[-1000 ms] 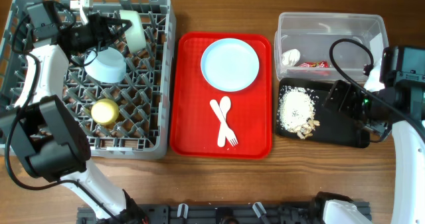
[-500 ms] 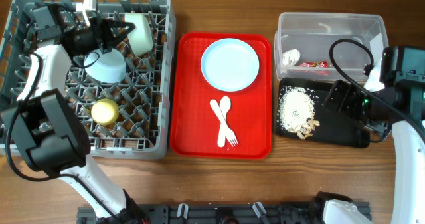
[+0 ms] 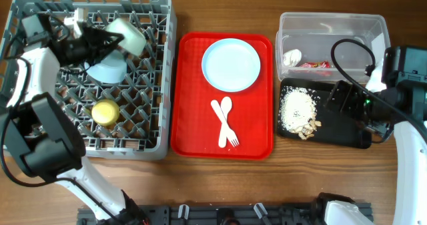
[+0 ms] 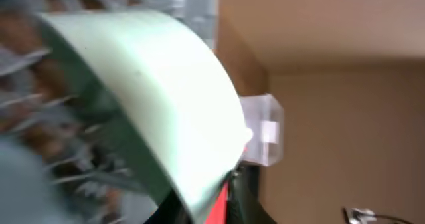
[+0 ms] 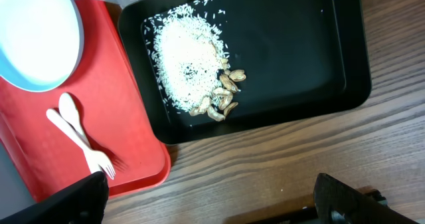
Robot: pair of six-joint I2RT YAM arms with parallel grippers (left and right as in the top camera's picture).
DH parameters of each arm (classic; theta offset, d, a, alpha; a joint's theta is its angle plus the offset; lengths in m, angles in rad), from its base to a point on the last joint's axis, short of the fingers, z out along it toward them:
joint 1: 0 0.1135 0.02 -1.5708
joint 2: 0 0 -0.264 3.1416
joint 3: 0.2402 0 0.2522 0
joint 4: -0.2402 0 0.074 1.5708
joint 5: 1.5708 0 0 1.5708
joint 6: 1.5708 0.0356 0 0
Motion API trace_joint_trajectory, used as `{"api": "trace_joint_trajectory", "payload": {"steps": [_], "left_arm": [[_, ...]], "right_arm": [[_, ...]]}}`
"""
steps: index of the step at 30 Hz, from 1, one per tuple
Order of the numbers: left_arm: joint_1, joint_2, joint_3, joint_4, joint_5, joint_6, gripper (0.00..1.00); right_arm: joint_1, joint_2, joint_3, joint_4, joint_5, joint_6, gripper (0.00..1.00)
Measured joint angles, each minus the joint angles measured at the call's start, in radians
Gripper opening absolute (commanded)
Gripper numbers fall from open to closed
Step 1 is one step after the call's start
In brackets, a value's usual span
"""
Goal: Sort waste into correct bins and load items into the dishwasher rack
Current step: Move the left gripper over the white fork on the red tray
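Grips going unseen
Blur is smearing the pale teal bowl (image 4: 146,98), which is covering the jaws of the left gripper (image 3: 99,43); fingertips of the right gripper (image 5: 206,201) are running off-frame.

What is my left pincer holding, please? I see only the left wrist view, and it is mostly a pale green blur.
Observer: The left pincer appears to grip a teal bowl, tilted, above the dishwasher rack.
Operator: Is anything close by it?
Observer: A second bowl lies in the rack right beside the held one.
Operator: What is not yet loaded?
Observer: The plate, spoon and fork lie on the red tray.
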State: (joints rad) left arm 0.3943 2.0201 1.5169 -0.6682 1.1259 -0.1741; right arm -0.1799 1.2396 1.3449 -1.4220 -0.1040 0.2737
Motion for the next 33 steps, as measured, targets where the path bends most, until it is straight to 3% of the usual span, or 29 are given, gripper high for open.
{"api": "trace_joint_trajectory", "payload": {"steps": [1,3,4,6,8,15,18,21,25,29,33], "left_arm": [[0.015,0.002,-0.002,-0.016,-0.028,-0.004,0.48],[0.039,0.003,-0.003,-0.038,-0.057,-0.002,0.54],[0.048,0.003,-0.005,-0.049,-0.066,-0.003,0.71],[0.063,0.001,-0.005,-0.058,-0.076,-0.002,0.89],[0.063,-0.028,-0.005,-0.063,-0.080,0.003,1.00],[0.056,-0.260,-0.007,-0.211,-0.300,0.002,1.00],[0.000,-0.395,-0.006,-0.349,-0.452,0.000,1.00],[-0.135,-0.507,-0.007,-0.561,-0.683,-0.075,1.00],[-0.266,-0.533,-0.007,-0.679,-0.791,-0.145,1.00],[-0.446,-0.532,-0.007,-0.698,-0.824,-0.240,1.00],[-0.666,-0.521,-0.008,-0.615,-0.908,-0.397,1.00]], "right_arm": [[0.000,0.000,0.000,0.000,0.000,0.000,1.00],[0.000,0.000,0.000,0.000,0.000,0.000,1.00],[0.000,0.000,0.000,0.000,0.000,0.000,1.00],[0.000,0.000,0.000,0.000,0.000,0.000,1.00],[0.000,0.000,0.000,0.000,0.000,0.000,1.00],[0.000,0.000,0.000,0.000,0.000,0.000,1.00],[0.000,0.000,0.000,0.002,-0.020,-0.016,1.00],[0.000,0.000,0.000,0.005,-0.118,-0.105,1.00],[-0.001,0.000,0.000,0.026,-0.162,-0.142,1.00],[-0.001,0.000,0.000,0.026,-0.176,-0.148,1.00],[-0.001,0.000,0.000,0.017,-0.177,-0.148,1.00]]}}
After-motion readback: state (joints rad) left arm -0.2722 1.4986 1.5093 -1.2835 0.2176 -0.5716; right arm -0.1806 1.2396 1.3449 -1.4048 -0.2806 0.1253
